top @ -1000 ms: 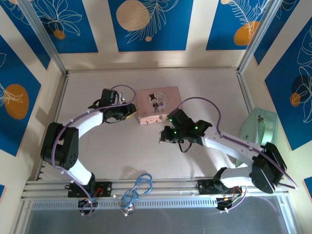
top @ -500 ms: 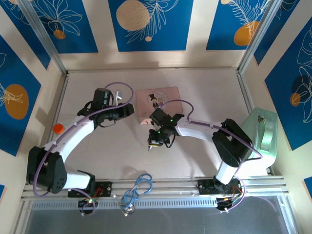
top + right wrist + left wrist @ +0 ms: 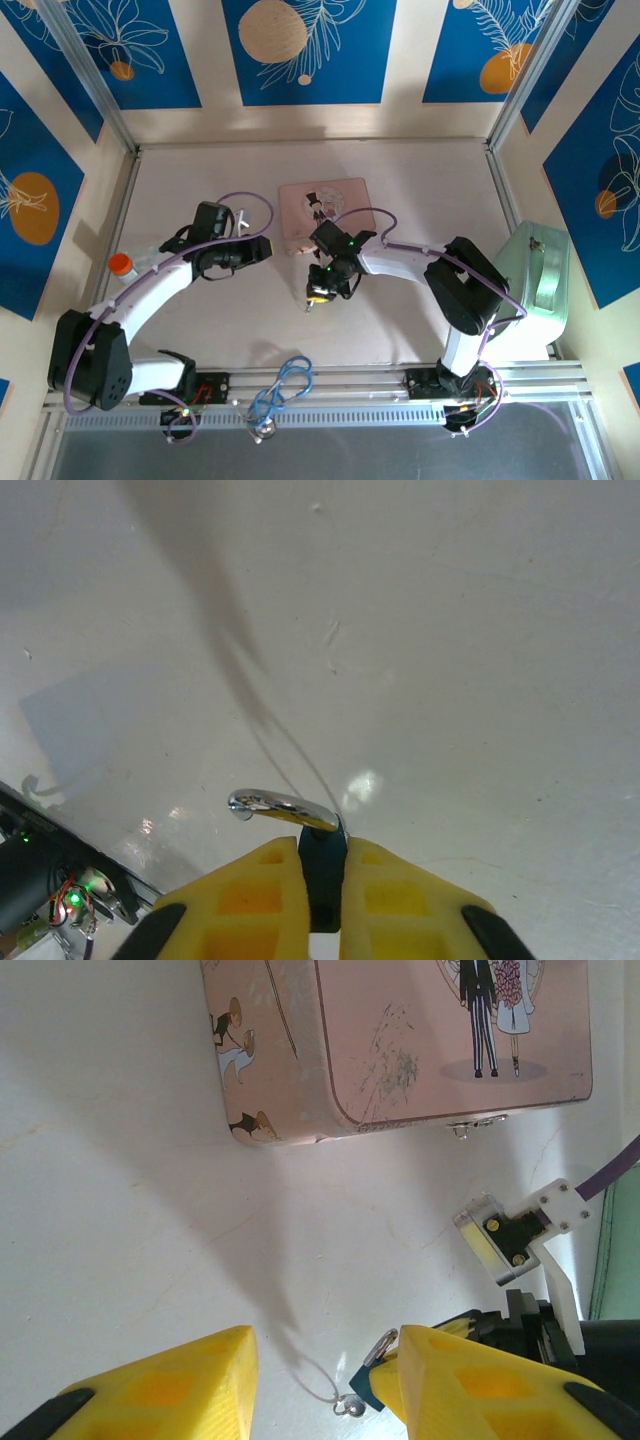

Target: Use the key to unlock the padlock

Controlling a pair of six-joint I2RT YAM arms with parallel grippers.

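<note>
Right gripper [image 3: 318, 292]: I read it clamped on the padlock [image 3: 320, 865], with the yellow fingers [image 3: 255, 895] pressed on both sides of the blue body.
Padlock shackle [image 3: 283, 805]: silvery, and it sticks out past the fingertips, close above the table [image 3: 400, 330]. I cannot tell whether it touches.
Left gripper [image 3: 325, 1390]: jaws part open with nothing between them. I place it at 10 to 11 o'clock of the padlock, near but apart.
Wire loop [image 3: 312, 1385]: thin, and it hangs off the padlock with a small silvery piece at its end. I cannot make out whether that piece is a key.
Pink tin [image 3: 322, 212]: at 12 o'clock of the padlock and close by. Its near edge limits my room on that side.
Open room: bare table from 5 to 7 o'clock, down to the near rail [image 3: 330, 385].
Green case [image 3: 540, 275]: at 3 o'clock, well apart, at the table's right edge.
</note>
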